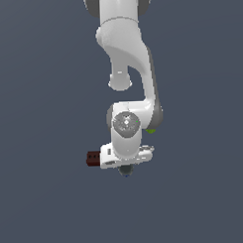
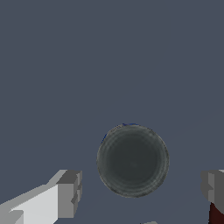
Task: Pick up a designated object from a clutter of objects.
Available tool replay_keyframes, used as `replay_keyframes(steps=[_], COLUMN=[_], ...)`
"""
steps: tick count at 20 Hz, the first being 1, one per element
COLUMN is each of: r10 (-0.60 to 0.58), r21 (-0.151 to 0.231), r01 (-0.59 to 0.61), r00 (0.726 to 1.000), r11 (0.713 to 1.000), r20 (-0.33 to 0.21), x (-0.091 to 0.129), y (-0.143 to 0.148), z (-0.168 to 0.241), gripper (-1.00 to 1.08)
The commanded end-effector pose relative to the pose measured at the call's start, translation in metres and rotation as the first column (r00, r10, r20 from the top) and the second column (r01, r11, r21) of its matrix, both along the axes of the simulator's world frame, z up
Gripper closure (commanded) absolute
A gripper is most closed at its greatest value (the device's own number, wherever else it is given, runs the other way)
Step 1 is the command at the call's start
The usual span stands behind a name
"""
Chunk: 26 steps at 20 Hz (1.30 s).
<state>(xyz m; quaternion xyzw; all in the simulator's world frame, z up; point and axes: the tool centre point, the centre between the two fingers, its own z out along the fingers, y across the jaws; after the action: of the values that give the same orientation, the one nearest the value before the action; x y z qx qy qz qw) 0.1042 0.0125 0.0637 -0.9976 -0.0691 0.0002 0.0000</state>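
In the exterior view the white arm reaches down over the grey bench [image 1: 42, 205], its hand [image 1: 126, 165] hanging right above the dark grey-topped can [image 1: 126, 171], which peeks out just under it. The red-brown block [image 1: 92, 159] lies close beside the hand, and a sliver of the green cup [image 1: 151, 131] shows behind the wrist.

In the wrist view the can [image 2: 132, 160] sits between the two fingers [image 2: 70, 194], clear of both; the hand [image 2: 140, 190] is spread wide and grips nothing. The block's edge [image 2: 216, 213] shows by the far finger.
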Motion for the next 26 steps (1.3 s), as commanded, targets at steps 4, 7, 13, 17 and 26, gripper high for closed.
replay_keyframes(steps=[4,7,13,17,26], r10=[0.000,0.001,0.001,0.001,0.001], r21=[0.000,0.000,0.000,0.000,0.000], r01=[0.000,-0.001,-0.001,-0.001,-0.001], r00=[1.000,1.000,1.000,1.000,1.000], r11=[1.000,1.000,1.000,1.000,1.000], r20=[0.000,0.000,0.000,0.000,0.000], x=[0.000,-0.001,0.000,0.000,0.000], y=[0.000,0.000,0.000,0.000,0.000], z=[-0.016,-0.032,-0.050,-0.050,-0.050], gripper=[-0.92,-0.92,-0.92,1.08,1.08])
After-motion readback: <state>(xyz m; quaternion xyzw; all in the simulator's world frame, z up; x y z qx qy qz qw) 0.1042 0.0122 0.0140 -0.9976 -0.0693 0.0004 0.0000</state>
